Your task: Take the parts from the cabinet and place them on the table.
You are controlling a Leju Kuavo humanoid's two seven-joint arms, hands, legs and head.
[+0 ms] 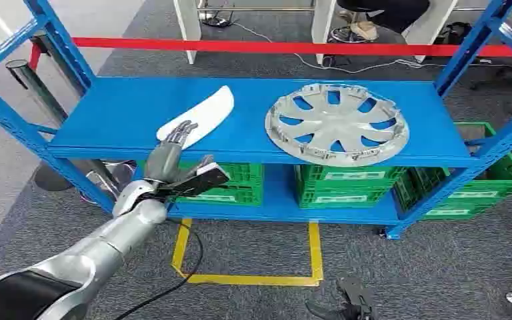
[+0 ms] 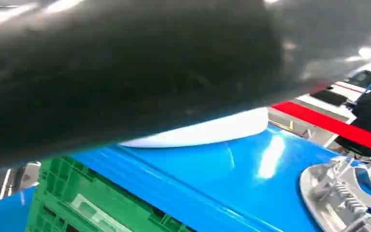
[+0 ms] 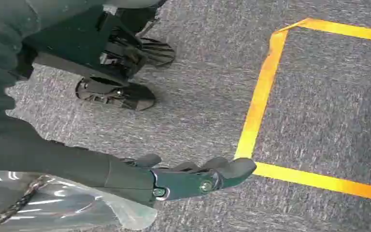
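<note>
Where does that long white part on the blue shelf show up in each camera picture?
Head view: white part lies left on the blue shelf, beside the left robot hand.
Left wrist view: centre, under a dark blur.
Right wrist view: not in it.
Shared landmark: silver wheel cover.

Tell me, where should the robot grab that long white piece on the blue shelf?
Probably the near, narrower end of the white part, coming from the shelf's front edge. It lies flat and slanted, that end pointing toward the left hand, which is already reaching it with fingers spread. Fingers over, thumb underneath, may work.
</note>
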